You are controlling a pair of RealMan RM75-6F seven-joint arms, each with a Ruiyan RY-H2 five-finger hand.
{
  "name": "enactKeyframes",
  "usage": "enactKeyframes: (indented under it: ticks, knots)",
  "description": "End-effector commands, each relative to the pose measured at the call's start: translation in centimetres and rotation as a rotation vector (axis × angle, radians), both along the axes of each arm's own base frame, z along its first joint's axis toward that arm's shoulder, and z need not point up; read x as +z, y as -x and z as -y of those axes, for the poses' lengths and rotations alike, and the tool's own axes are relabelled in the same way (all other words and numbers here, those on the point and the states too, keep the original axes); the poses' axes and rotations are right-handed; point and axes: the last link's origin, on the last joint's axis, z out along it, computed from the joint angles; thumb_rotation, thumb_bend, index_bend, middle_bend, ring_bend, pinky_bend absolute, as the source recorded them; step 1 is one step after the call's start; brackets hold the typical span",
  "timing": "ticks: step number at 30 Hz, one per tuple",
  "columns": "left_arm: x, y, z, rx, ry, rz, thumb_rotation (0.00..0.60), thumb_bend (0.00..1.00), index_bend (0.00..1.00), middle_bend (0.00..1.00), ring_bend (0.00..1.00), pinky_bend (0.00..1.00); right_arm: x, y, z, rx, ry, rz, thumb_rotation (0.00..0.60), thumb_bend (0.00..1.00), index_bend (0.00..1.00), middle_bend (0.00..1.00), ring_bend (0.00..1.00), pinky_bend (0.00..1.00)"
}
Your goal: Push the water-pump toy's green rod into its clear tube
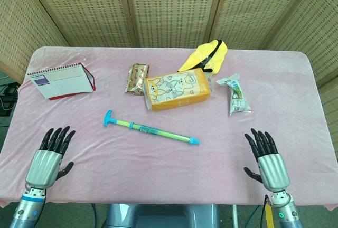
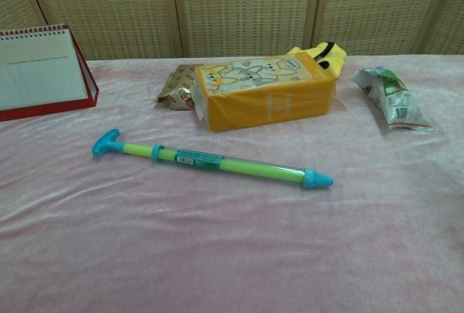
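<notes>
the water-pump toy [image 1: 151, 130] lies flat on the pink table [image 1: 296, 80], just in front of the yellow tissue pack [image 1: 177, 89], with its blue t-handle [image 1: 108, 117] toward the notebook [image 1: 60, 81] and its blue nozzle [image 1: 194, 141] at the other end. a short part of the green rod [image 2: 138, 151] shows outside the clear tube [image 2: 246, 167]. the left robot hand [image 1: 47, 159] and right robot hand [image 1: 269, 162] hover far from the toy above the table near its near edge, fingers spread wide, holding nothing.

The water-pump toy [image 2: 210, 161] lies alone on the pink cloth [image 2: 232, 255] (green rod [image 2: 136, 151] partly out), near the yellow box [image 2: 265, 90].
</notes>
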Motion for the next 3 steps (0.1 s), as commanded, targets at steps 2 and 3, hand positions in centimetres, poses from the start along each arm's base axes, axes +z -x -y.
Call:
enactKeyframes:
  ticks: [2,3]
  knots:
    - [0.25,1.15,0.8,0.005,-0.005,0.001,0.6,0.24,0.0,0.0,0.0,0.0,0.58,0.52,-0.51,0.013,0.014,-0.005,0.6,0.17,0.02,0.0,0.0,0.0]
    - [0.45,1.35,0.79,0.013,-0.013,0.003,0.6,0.24,0.0,0.0,0.0,0.0,0.72,0.51,-0.4,0.015,0.022,-0.003,0.6,0.17,0.02,0.0,0.0,0.0]
